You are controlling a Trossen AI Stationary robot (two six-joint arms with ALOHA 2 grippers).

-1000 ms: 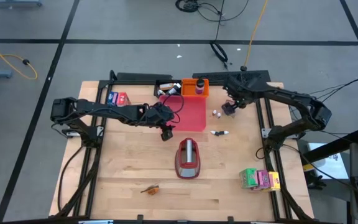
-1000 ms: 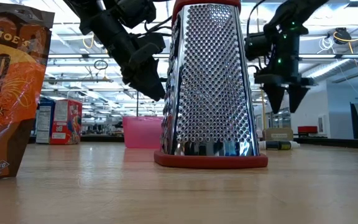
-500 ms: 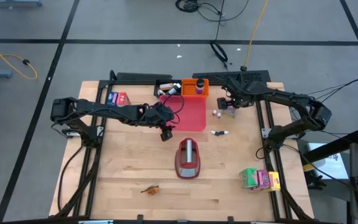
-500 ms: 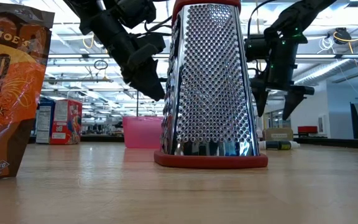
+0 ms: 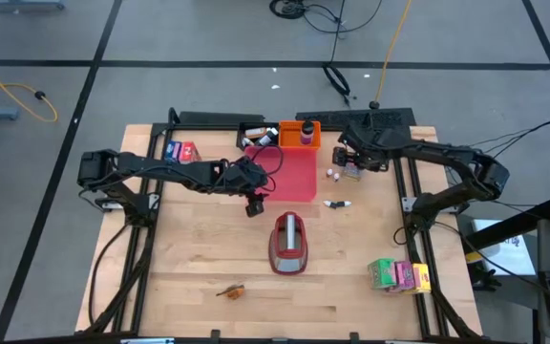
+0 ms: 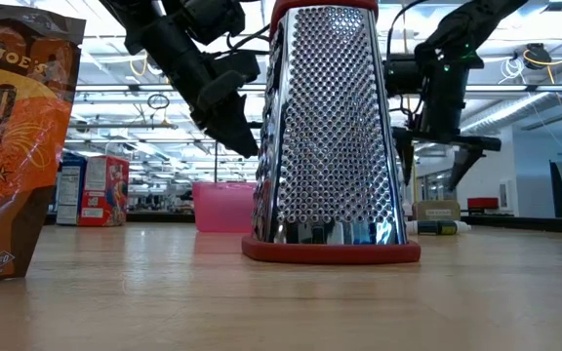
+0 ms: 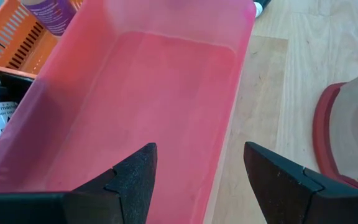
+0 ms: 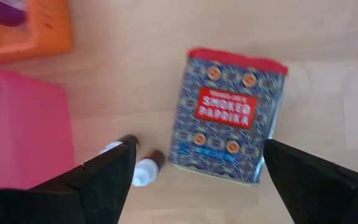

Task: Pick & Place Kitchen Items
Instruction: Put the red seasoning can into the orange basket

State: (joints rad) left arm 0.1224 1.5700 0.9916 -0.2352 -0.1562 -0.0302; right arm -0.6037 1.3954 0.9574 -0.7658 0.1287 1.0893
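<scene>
While both grippers hang spread and empty, the wooden table [image 5: 189, 258] sits on grey floor [image 5: 160, 38] taped in black lines.

the counter [image 5: 189, 258] was pale wood with a smooth matt grain. the grater [image 6: 328, 127] was shiny perforated metal on a glossy red plastic base. the pink tray [image 7: 135, 106] looked like smooth translucent plastic, the orange basket [image 7: 23, 37] ribbed plastic. the paprika tin [image 8: 232, 115] had a printed, faintly glossy face. the snack bag [image 6: 18, 136] was crinkled glossy foil.
</scene>
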